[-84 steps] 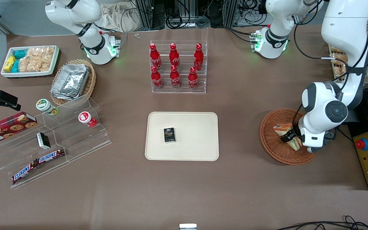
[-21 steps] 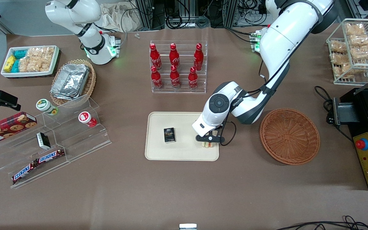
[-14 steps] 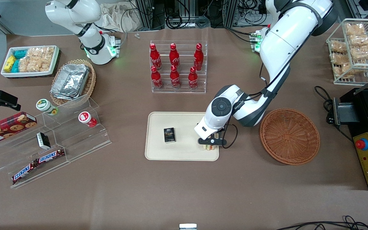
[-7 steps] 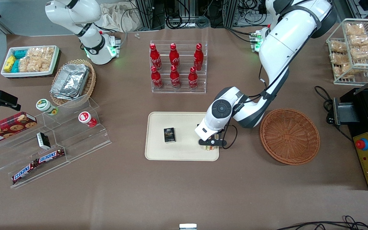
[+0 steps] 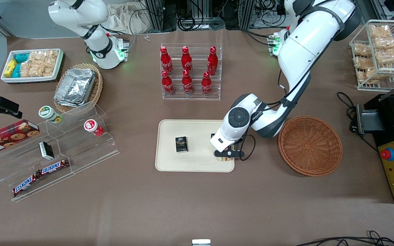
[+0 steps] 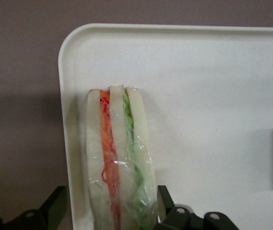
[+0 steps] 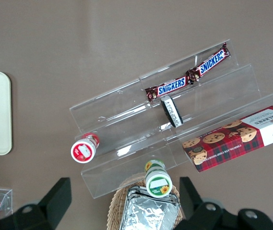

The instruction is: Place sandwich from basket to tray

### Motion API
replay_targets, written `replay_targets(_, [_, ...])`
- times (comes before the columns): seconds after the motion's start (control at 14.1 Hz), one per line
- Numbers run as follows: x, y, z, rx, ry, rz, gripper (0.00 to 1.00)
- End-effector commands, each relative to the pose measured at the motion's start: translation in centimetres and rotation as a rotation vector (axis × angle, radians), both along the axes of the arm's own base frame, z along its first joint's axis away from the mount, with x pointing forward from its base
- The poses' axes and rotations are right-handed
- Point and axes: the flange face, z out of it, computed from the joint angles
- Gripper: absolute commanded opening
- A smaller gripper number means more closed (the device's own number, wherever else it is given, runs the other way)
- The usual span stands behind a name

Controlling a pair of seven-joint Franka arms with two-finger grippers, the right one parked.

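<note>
Bright, even light from above. The brown table (image 5: 197,205) shows soft shadows. The close wrist picture looks a bit blurry.

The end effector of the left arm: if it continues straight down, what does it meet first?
Probably the sandwich between the end effector fingers, standing on edge on the tray; under it, the tray surface.

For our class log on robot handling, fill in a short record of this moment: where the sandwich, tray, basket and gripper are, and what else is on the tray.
sandwich: standing on edge on the tray, beside its rim toward the basket
tray: flat on the table, mid-table
basket: nothing in it, beside the tray
gripper: low over the tray, fingers either side of the sandwich, apart from it
also on tray: small black box
</note>
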Motion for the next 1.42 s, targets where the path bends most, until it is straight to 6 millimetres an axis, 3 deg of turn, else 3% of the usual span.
replay_targets(0.0, [0.8,0.1,4.7,-0.001,-0.06,0.03,0.99])
replay_targets(0.28, [1.4,1.9,14.0,0.004,-0.115,0.105,0.99])
replay_targets(0.57, [2.1,7.5,21.6,-0.01,-0.065,0.133,0.99])
replay_targets(0.85, [2.3,14.3,28.5,0.012,-0.008,0.134,1.0])
replay_targets(0.99, [3.3,18.2,32.4,0.026,0.014,0.187,1.0])
replay_targets(1.14, [3.7,20.8,35.2,0.025,0.033,0.182,1.0])
replay_targets(1.35, [2.7,24.1,37.8,0.044,0.065,0.154,0.99])
